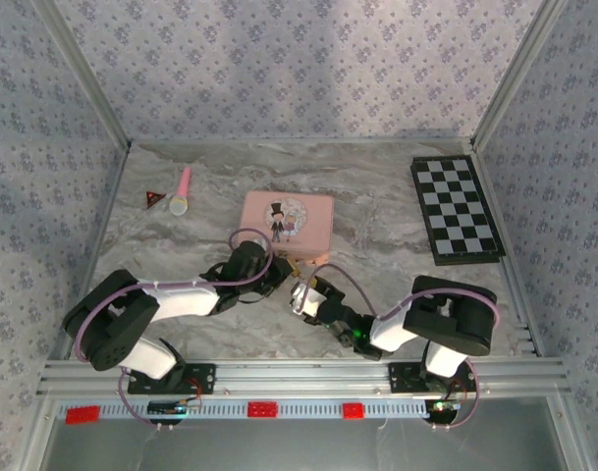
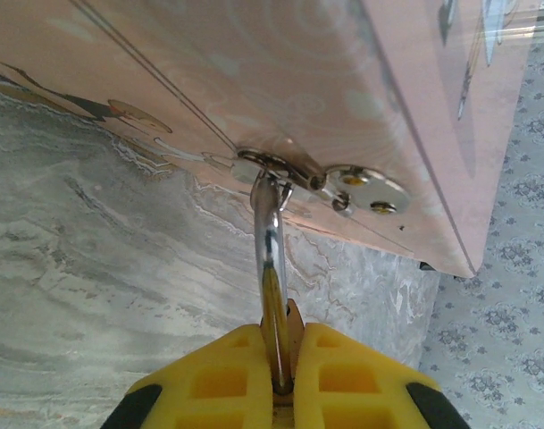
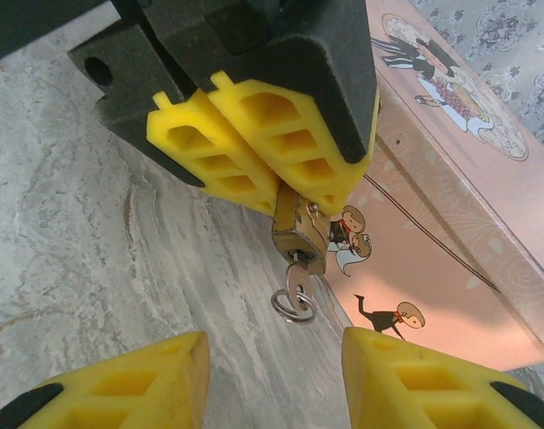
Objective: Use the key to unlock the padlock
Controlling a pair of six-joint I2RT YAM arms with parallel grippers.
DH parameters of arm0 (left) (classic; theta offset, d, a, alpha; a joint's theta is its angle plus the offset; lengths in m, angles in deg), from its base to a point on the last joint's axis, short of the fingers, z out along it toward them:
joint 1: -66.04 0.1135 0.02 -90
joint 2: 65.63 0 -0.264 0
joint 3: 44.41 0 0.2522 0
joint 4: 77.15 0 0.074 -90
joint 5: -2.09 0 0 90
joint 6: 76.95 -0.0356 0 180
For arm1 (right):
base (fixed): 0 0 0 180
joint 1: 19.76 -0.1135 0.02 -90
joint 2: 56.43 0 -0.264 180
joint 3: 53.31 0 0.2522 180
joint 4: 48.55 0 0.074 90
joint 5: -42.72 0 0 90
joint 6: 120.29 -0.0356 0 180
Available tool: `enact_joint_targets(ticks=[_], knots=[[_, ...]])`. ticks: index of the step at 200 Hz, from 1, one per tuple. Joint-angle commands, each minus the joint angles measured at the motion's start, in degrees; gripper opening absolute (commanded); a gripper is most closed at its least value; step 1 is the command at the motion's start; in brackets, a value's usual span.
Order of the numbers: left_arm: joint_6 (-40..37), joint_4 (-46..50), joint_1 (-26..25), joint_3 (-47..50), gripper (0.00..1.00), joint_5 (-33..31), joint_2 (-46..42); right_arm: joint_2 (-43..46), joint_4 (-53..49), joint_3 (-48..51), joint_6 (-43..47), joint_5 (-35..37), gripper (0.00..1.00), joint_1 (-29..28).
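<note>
**Marble-patterned table (image 1: 397, 285), seen from above.** A pink tin (image 1: 287, 224) lies flat near the middle, its lid printed with a cartoon couple. Small cartoon figures also appear on its near wall (image 3: 432, 259), which carries a silvery hasp plate (image 2: 365, 188) with two brass rivets. A black-and-white checkerboard (image 1: 457, 209) lies along the right edge, towards the far right corner. A pink toy microphone (image 1: 182, 191) with a pale yellow head lies near the far left corner. A small red triangle (image 1: 154, 199) lies just beside it, nearer the left edge. Floral wallpaper (image 1: 299, 59) backs the far and side edges. Three red tags (image 1: 262, 409) sit below the metal rail (image 1: 299, 373) at the near edge.
</note>
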Motion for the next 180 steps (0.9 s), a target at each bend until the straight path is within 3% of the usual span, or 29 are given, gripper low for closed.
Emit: enact_joint_targets(ticks=[1, 38, 81, 180], knots=[[0.34, -4.03, -0.24, -0.45, 0.00, 0.78, -2.27, -1.80, 3.72, -1.88, 1.47, 1.23, 0.43, 0.39], [0.34, -4.17, -0.73, -0.45, 0.00, 0.60, -1.72, -3.13, 5.64, -2.10, 1.25, 1.52, 0.41, 0.96], [0.19, -4.35, -1.01, -0.54, 0.00, 0.52, -1.70, -2.96, 4.25, -2.30, -0.33, 1.67, 0.32, 2.06], [-0.45, -3.17, -1.55, -0.89, 0.00, 0.34, -2.51, -3.74, 4.95, -2.67, -1.31, 1.24, 0.27, 2.79]])
